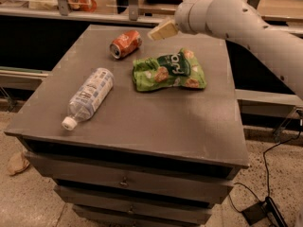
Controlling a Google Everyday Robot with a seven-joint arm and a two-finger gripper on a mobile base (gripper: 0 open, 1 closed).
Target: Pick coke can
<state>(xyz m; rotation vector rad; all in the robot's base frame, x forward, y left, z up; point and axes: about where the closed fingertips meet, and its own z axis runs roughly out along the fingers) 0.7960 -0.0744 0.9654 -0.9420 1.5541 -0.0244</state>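
Note:
The coke can [126, 44] is red-orange and lies on its side at the far left of the grey table top [142, 122], silver top towards the front left. My gripper [163, 30] hangs well above the table, a short way to the right of the can and apart from it. It holds nothing that I can see. The white arm [246, 27] reaches in from the right.
A green snack bag [169, 71] lies just right of the can, below the gripper. A clear plastic water bottle [89, 97] with a white cap lies at the left front. Drawers [124, 181] are under the top. A cable [274, 174] runs over the floor at right.

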